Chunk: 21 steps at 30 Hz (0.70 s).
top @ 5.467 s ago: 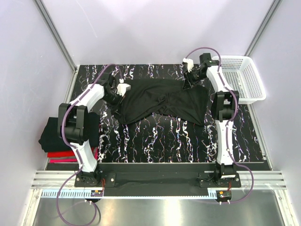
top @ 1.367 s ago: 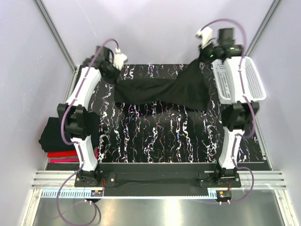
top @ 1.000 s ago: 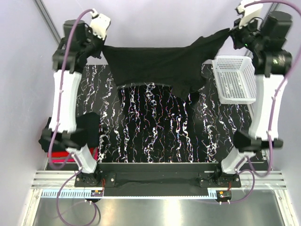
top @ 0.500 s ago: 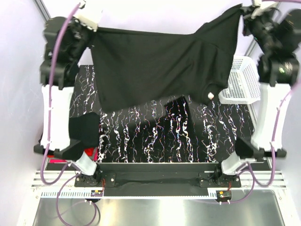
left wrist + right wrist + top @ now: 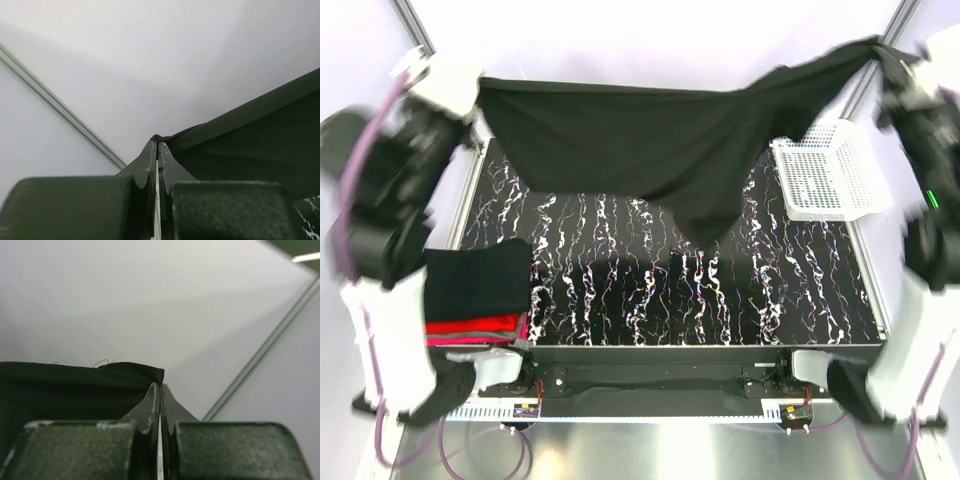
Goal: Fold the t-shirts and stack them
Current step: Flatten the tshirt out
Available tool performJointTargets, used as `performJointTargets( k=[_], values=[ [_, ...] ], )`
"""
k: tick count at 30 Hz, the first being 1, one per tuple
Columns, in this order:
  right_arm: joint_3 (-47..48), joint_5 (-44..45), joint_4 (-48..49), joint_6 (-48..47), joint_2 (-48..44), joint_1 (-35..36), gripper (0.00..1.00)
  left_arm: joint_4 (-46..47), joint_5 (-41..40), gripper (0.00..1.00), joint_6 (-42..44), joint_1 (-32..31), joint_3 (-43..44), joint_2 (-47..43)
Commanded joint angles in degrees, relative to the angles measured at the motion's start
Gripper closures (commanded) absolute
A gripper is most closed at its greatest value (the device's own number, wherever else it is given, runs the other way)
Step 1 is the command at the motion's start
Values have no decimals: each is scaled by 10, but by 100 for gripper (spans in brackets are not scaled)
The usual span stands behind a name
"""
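Folded stack (image 5: 475,290) on the table's (image 5: 620,290) near-left edge. Above the far half I hold the black t-shirt (image 5: 650,150) aloft, left gripper (image 5: 157,145) and right gripper (image 5: 160,386) each clamped on a corner, probably stretching it flat for laying. White mesh basket (image 5: 825,180) at the far-right corner.

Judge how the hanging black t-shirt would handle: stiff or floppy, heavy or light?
Probably floppy: the black t-shirt sags between its pinched corners. Likely light: the left end effector and right end effector carry it by thin edge pinches.
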Motion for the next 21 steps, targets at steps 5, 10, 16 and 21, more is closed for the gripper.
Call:
performJointTargets(
  k=[5, 10, 16, 21],
  values=[
    [-15, 39, 28, -24, -117, -1, 100, 28, 51, 100, -14, 2, -19, -82],
    [-22, 54, 28, -40, -138, -2, 100, 26, 54, 100, -17, 13, -21, -93],
    [-54, 47, 37, -69, -106, -2, 100, 25, 1, 100, 10, 17, -55, -63],
    [-227, 18, 129, -98, -94, -2, 100, 22, -8, 100, 27, 17, -160, -21]
  ],
)
